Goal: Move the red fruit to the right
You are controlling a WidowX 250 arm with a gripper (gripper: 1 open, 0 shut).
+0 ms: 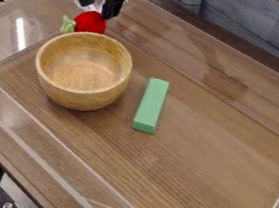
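Red fruit (90, 23) is sitting near the far left part of the wooden surface (206, 164), just beyond the rim of the wooden bowl (83, 70), with its green leafy top (68, 25) pointing off to the left. Right above it the gripper (96, 10) is hovering, its fingers spreading wide, and from where I'm standing they are overlapping the fruit's far side, so I can't tell whether they are touching it. Nothing is being pinched between them that I can make out.

The bowl is taking up the near side of the fruit, its round edge coming up close below it, so there is little room that way. To the bowl's right, a long green block (150, 105) is lying lengthwise, one narrow end facing the far side and the other facing me, with a strip of bare wood running between it and the bowl. Its far end is lying nearer to me than the fruit is, so the stretch directly right of the fruit is lying open, plain wood reaching a long way over toward the right side. Behind that stretch, the surface's far edge is slanting down toward the right, with a dark strip running beyond it. On the left, the surface's edge is also slanting, passing well apart from the bowl.
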